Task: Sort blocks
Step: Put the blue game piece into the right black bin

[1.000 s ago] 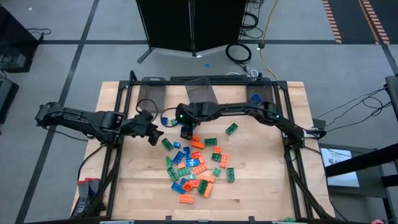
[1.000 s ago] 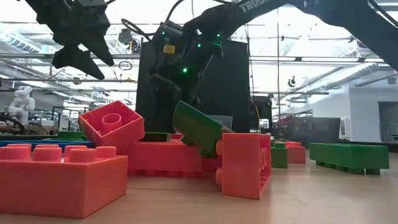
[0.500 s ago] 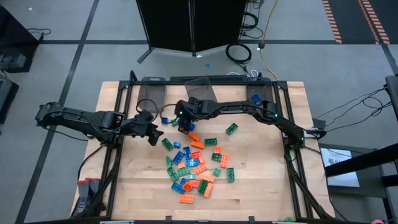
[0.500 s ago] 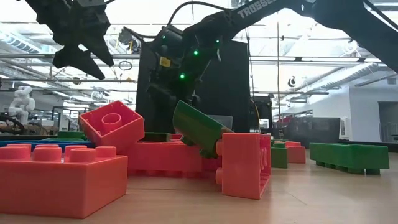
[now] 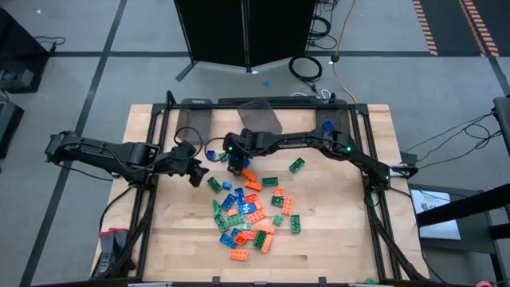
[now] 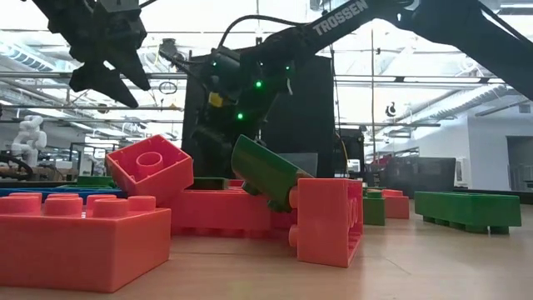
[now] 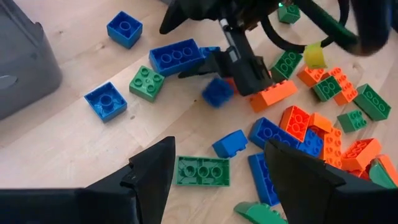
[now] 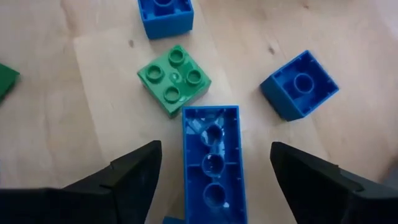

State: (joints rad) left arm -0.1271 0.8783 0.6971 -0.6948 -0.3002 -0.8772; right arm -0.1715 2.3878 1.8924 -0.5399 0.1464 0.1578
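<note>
At the pile's eleven o'clock edge, the right gripper (image 8: 211, 171) hangs spread over an upturned blue brick (image 8: 212, 162), lined up to grab; blocks (image 5: 249, 211) lie mid-table; left gripper (image 7: 214, 171) waits, apart

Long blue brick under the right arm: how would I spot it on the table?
Find the brick pile mid-table, then its far edge, where the right arm hangs with its jaws open. The long blue brick lies below them, next to a green brick. Its neighbours are square; it is long, hollow side up, three tubes in a row.
</note>
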